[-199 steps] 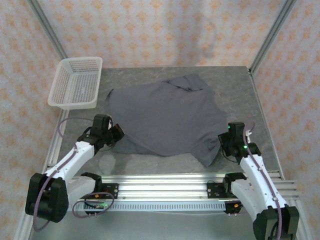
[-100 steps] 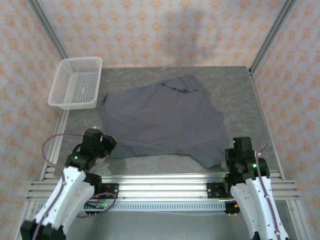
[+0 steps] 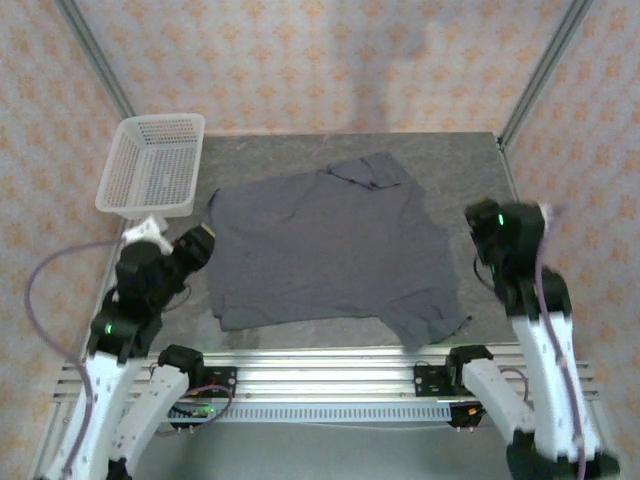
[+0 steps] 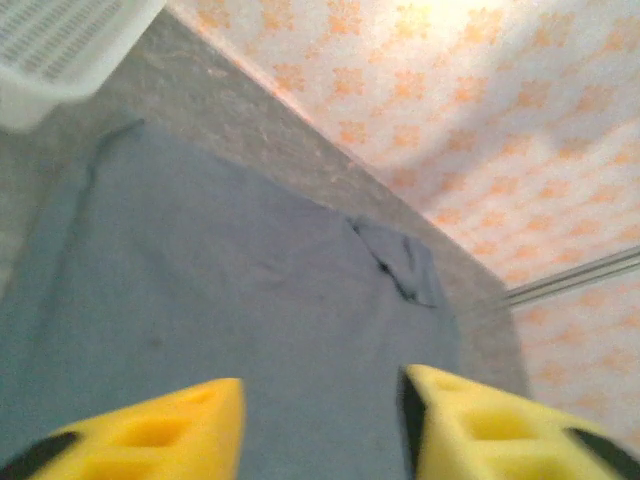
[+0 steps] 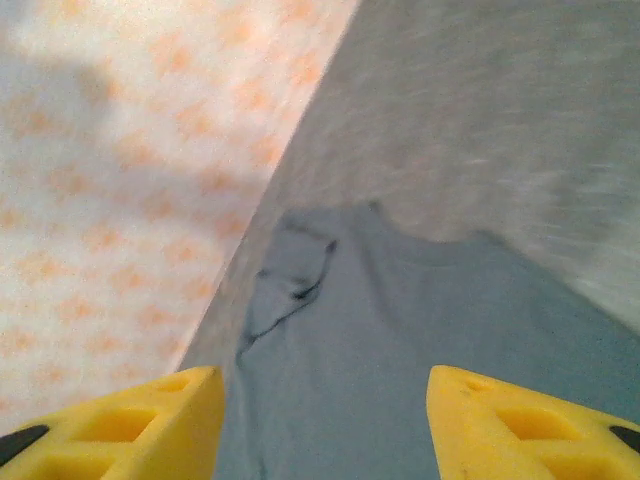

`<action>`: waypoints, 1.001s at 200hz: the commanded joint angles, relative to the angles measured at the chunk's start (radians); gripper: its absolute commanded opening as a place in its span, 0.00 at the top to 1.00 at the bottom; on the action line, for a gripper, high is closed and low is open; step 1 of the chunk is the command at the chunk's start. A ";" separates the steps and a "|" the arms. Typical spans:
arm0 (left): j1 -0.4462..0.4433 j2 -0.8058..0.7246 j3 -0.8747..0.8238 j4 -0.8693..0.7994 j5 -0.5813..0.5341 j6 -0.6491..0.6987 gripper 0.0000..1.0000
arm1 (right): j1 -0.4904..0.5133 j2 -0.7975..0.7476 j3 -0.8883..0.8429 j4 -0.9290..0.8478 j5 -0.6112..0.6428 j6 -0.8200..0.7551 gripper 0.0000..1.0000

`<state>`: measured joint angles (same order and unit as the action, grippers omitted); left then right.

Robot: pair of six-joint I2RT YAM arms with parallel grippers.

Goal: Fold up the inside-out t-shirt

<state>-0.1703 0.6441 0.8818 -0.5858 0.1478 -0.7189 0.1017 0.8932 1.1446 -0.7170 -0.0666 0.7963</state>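
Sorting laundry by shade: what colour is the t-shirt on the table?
The t-shirt is plain dark slate-grey, no print; clearest from the top external camera.

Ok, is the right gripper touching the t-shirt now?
Apart. Top view shows bare table between right gripper and t-shirt; the wrist view shows it open and empty.

The inside-out t-shirt (image 3: 330, 250) lies spread over the middle of the table (image 3: 470, 165). The basket (image 3: 150, 200) sits at the far left corner, near the shirt.
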 commanded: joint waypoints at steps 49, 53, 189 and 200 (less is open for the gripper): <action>0.000 0.813 0.254 0.121 -0.175 0.104 1.00 | 0.084 0.931 0.487 -0.034 -0.156 -0.452 1.00; 0.001 0.850 0.277 0.109 -0.192 0.101 1.00 | 0.083 0.958 0.496 -0.027 -0.158 -0.447 1.00; 0.043 1.747 0.973 0.032 -0.168 0.046 1.00 | -0.008 1.285 0.549 0.068 -0.102 -0.164 1.00; 0.042 1.801 1.051 0.025 -0.122 0.053 1.00 | -0.028 1.296 0.544 0.076 -0.123 -0.128 1.00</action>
<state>-0.1356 2.3291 1.8236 -0.5297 -0.0750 -0.6792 0.1089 2.1555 1.6852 -0.6525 -0.2062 0.5804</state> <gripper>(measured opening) 0.041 0.042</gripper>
